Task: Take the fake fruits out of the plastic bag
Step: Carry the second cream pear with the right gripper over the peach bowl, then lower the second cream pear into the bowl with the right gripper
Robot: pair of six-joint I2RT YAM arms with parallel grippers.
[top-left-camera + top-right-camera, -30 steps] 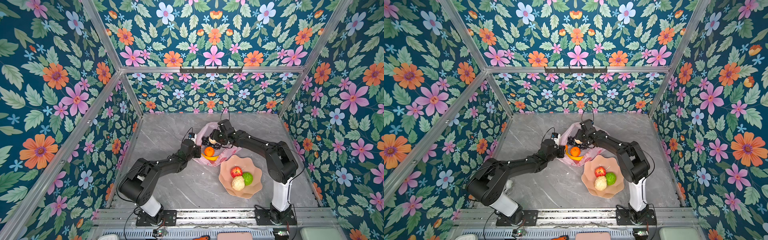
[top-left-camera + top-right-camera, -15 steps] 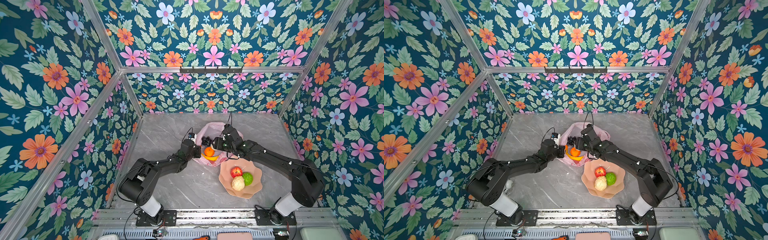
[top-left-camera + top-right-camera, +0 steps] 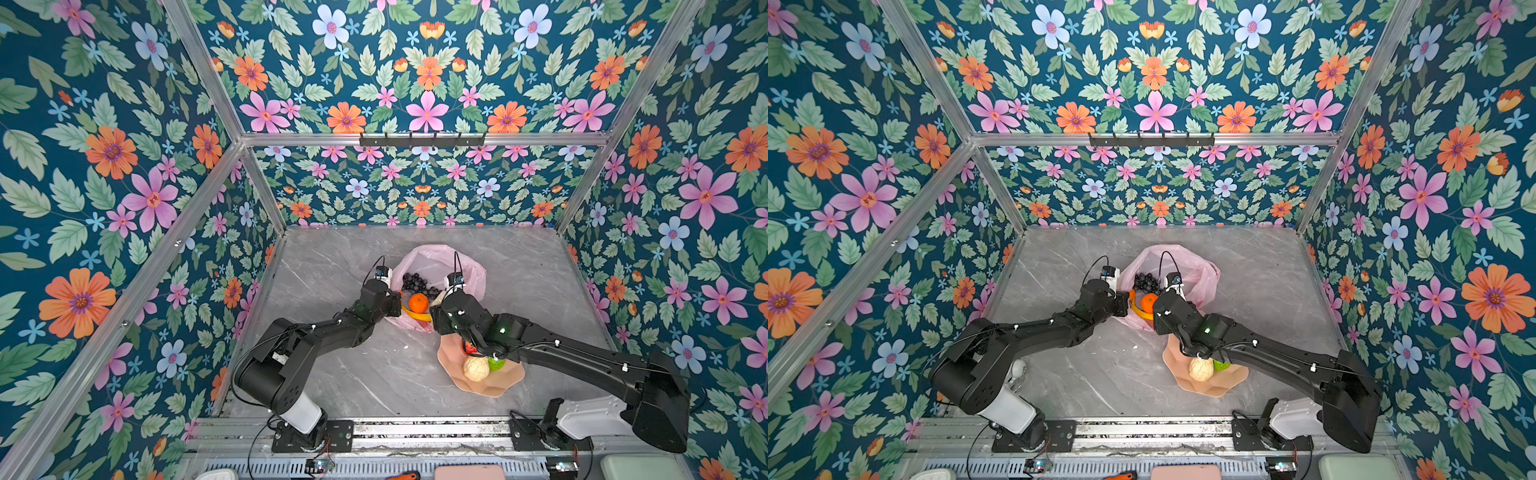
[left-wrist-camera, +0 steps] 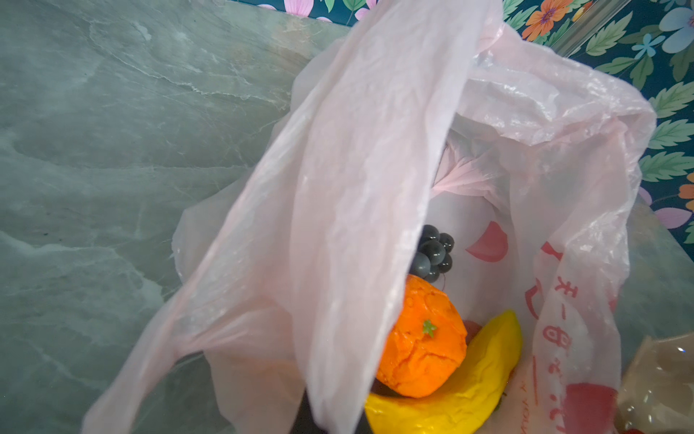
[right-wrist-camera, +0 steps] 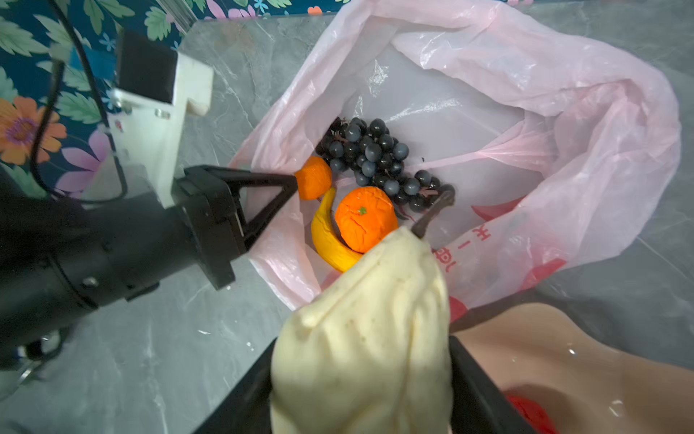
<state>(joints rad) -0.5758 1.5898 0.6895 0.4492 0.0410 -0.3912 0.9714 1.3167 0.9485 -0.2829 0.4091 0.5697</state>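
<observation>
The pale pink plastic bag [image 3: 469,266] lies open at mid-table. My left gripper [image 5: 289,188] is shut on its near-left rim and holds the mouth open. Inside lie a dark grape bunch [image 5: 375,158], an orange [image 5: 366,220], a yellow banana [image 5: 326,236] and a smaller orange piece [image 5: 313,182]. My right gripper [image 5: 360,375] is shut on a cream-beige fruit [image 5: 368,300] with a brown stem, held just outside the bag's front rim, between bag and bowl. In the left wrist view the bag film [image 4: 356,225] drapes over my jaws.
A peach-pink scalloped bowl [image 3: 498,384] stands in front of the bag, under my right forearm. It holds a beige lumpy fruit [image 3: 476,368], a green fruit [image 3: 496,363] and a partly hidden red apple [image 3: 469,347]. Floral walls close in three sides.
My right gripper has drawn back out of the bag toward the bowl with the cream-beige fruit in it, and its arm has stretched low. The left arm has not moved.
</observation>
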